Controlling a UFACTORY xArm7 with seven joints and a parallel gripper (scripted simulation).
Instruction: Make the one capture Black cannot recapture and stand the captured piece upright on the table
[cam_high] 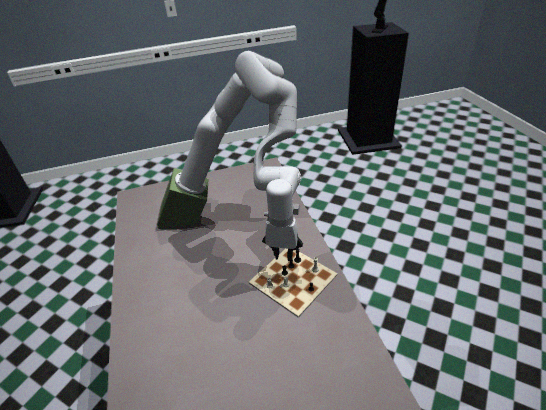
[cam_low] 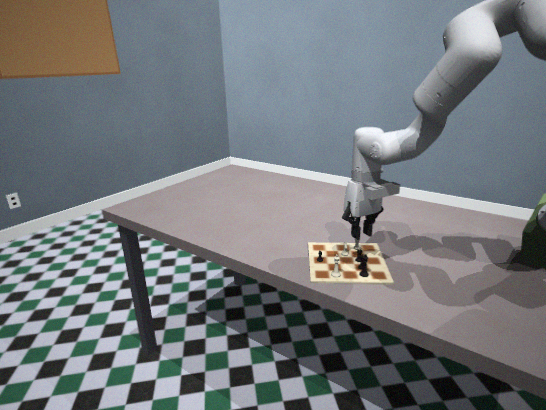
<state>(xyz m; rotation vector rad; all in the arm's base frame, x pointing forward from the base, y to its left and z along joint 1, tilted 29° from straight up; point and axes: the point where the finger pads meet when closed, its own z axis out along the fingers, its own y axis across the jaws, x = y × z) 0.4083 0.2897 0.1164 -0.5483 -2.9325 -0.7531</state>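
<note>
A small chessboard (cam_high: pixel 299 303) (cam_low: pixel 381 276) lies near the table's right edge. On it stand black pieces (cam_high: pixel 284 270) (cam_high: pixel 311 287) (cam_low: pixel 320 256) (cam_low: pixel 363 269) and white pieces (cam_high: pixel 315 264) (cam_high: pixel 270 282) (cam_low: pixel 336 266) (cam_low: pixel 345 247). Two more black pieces (cam_high: pixel 294 259) stand at the board's back edge. My gripper (cam_high: pixel 287 251) (cam_low: pixel 361 231) points straight down and hangs a little above that back edge. Its fingers stand partly apart with nothing between them. The pieces are too small to tell their kinds.
The arm's green base block (cam_high: pixel 181 204) stands at the table's back left, seen also at the right edge of the exterior view (cam_low: pixel 535 240). The table edge (cam_high: pixel 345 285) runs close beside the board. A black pedestal (cam_high: pixel 375 85) stands on the floor beyond.
</note>
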